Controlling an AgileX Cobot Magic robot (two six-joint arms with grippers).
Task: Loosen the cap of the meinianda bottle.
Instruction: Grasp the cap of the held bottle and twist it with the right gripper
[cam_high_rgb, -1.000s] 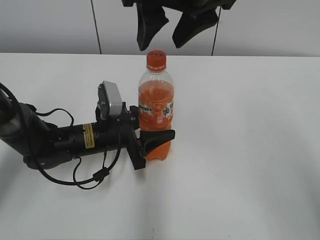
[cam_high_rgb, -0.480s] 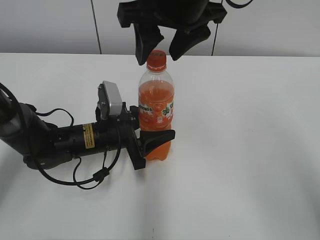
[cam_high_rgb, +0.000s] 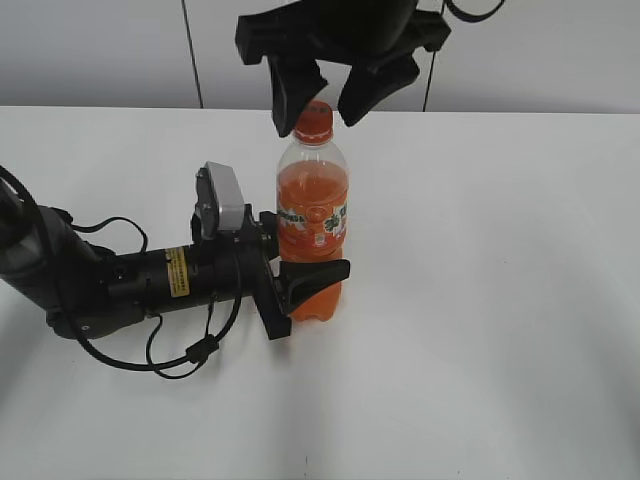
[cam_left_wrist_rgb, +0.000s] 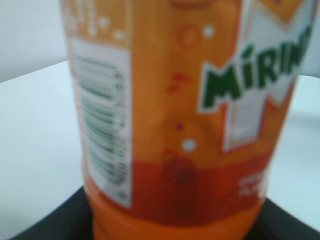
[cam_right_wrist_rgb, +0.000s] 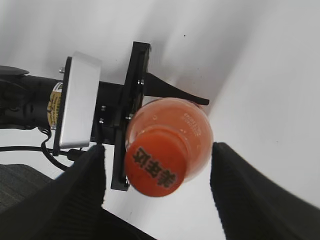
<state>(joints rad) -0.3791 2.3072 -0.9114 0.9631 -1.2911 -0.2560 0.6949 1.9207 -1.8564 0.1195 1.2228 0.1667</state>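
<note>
The meinianda bottle stands upright on the white table, full of orange liquid, with its label filling the left wrist view. My left gripper is shut on the bottle's lower body from the left. The orange cap with a dark mark on top shows from above in the right wrist view. My right gripper hangs over the bottle, open, with one finger on each side of the cap and a gap on both sides.
The left arm's black body and its cable lie across the table to the left of the bottle. A grey wall with dark seams stands behind the table's far edge.
My right gripper has come down from above the bottle until its open fingers straddle the cap. The bottle and the left gripper have not moved.
</note>
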